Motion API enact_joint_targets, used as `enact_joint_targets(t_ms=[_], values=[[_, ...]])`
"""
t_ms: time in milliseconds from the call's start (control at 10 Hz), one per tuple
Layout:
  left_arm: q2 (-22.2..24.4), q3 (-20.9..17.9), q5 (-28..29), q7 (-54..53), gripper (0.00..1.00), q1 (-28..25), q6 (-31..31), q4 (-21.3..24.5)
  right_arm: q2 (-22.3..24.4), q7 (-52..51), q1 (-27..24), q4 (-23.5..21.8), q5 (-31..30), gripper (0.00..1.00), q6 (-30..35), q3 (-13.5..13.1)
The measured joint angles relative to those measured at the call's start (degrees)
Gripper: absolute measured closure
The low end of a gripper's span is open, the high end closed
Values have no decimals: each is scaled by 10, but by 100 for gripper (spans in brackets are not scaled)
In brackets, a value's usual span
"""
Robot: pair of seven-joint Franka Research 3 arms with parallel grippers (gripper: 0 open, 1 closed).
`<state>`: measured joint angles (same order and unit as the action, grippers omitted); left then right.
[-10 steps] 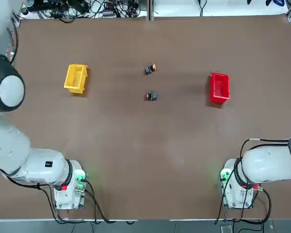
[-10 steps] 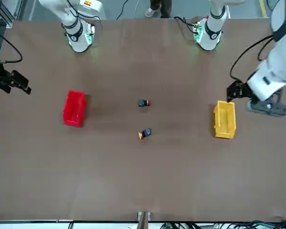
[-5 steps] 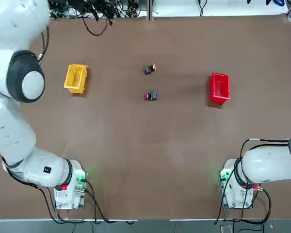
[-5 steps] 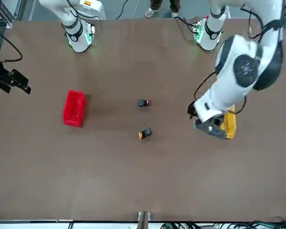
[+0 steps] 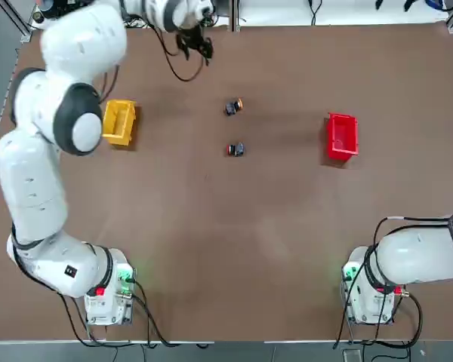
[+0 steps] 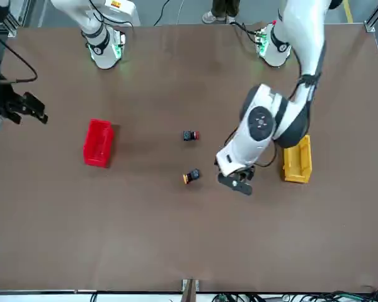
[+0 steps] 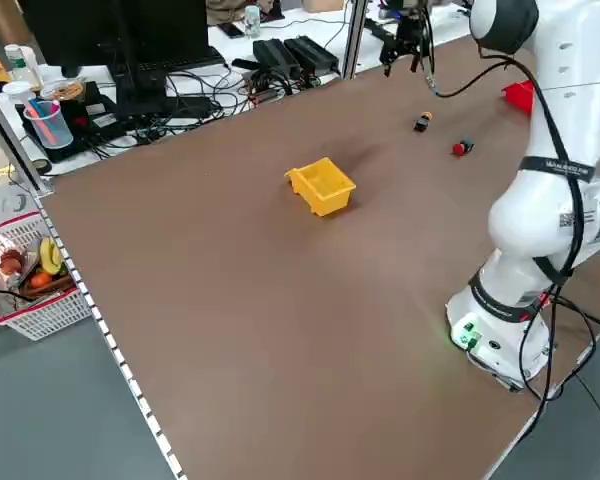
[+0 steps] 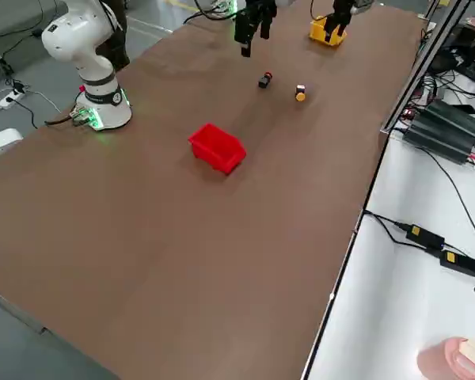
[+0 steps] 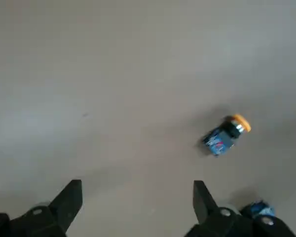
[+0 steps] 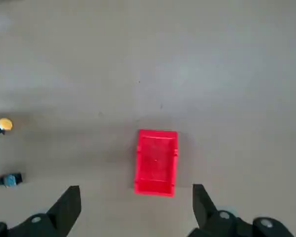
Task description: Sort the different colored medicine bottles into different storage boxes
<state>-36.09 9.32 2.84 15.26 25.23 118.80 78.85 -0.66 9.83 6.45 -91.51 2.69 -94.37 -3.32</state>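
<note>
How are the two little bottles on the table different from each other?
The orange-capped bottle has an orange-yellow cap, and the red-capped bottle has a red one. The orange-capped bottle lies farther from the robot's bases, closer to the open left gripper; the red-capped bottle lies nearer the bases. The orange-capped bottle lies at a slant, while the red-capped bottle lies straight across. Both are tiny, dark, lying on the table between the bins, outside them.

Open table around both bottles

The orange-capped bottle (image 5: pixel 234 107) and red-capped bottle (image 5: pixel 235 149) lie apart mid-table, bare brown surface on every side; yellow box (image 5: pixel 118 121) and red box (image 5: pixel 341 136) stand well off.
</note>
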Motion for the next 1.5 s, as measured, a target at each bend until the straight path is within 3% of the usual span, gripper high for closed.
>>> enact_joint_targets(t_ms=[400,600,800,1100,1300,1400,1500], values=[[-90,-9,1,42,4,80,102,-24,-6,298,71,-79,29,0,-92,4],[-136,-10,1,41,5,92,144,-26,-6,463,130,-112,32,0,-146,5],[-161,-10,1,40,8,97,153,-29,-7,566,180,-152,32,0,-197,6],[-167,-19,2,40,15,101,163,-34,-7,587,189,-163,32,0,-201,2],[-170,-20,2,40,24,102,167,-35,-7,587,189,-163,32,0,-201,0],[-171,-20,2,40,35,103,171,-37,-7,587,190,-163,32,0,-201,0],[-174,-21,2,40,35,105,177,-38,-7,587,190,-163,32,0,-199,0]])
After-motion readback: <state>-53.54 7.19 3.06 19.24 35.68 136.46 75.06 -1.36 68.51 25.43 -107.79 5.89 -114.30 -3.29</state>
